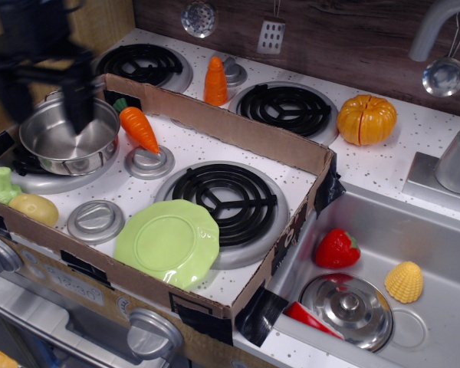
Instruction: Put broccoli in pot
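The broccoli (pixel 0 185), a small light green lumpy toy, lies at the far left edge of the stove beside a yellowish potato (pixel 33 208). The shiny steel pot (pixel 70 147) stands on the left burner, just behind and to the right of the broccoli, and looks empty. My gripper (pixel 47 121) is a dark, motion-blurred shape at the upper left, hanging over the pot's back rim. Its two fingers (pixel 80 107) are spread apart with nothing between them. It is well above and behind the broccoli.
A cardboard wall (pixel 238 130) frames the stove area. Inside it lie a carrot (pixel 140 129), a green plate (pixel 167 242) and two round knobs (pixel 96 220). An orange cone toy (pixel 215 80) and a pumpkin (pixel 366 119) sit behind. The sink holds a strawberry (pixel 337 248), a lid (pixel 346 307) and a yellow toy (pixel 404 281).
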Available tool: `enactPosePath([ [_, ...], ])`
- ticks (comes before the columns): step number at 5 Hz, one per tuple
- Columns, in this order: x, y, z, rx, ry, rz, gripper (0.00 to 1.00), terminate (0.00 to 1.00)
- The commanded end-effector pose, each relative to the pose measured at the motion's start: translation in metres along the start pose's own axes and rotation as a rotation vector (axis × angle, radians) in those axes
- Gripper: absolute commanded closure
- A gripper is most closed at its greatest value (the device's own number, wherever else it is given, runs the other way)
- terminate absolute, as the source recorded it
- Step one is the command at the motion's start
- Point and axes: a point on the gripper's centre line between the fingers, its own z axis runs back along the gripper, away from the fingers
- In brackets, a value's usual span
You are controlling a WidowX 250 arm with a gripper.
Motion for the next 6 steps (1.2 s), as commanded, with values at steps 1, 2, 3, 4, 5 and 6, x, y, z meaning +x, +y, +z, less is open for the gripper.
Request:
enactPosePath([
  [1,-0.007,0.052,-0.022,-0.001,-0.016,-0.088,0.00,0.00],
  [2,0.000,0.066,-0.032,-0.009,0.003,-0.136,0.00,0.00],
  [3,0.005,0.071,-0.038,-0.001,-0.014,-0.174,0.00,0.00],
  [4,0.014,0.067,-0.031,0.023,0.004,-0.232,0.00,0.00],
  [5,0.015,0.061,-0.026,0.051,-0.004,-0.225,0.00,0.00],
  [6,0.016,0.060,-0.031,0.038,-0.005,-0.232,0.00,0.00],
])
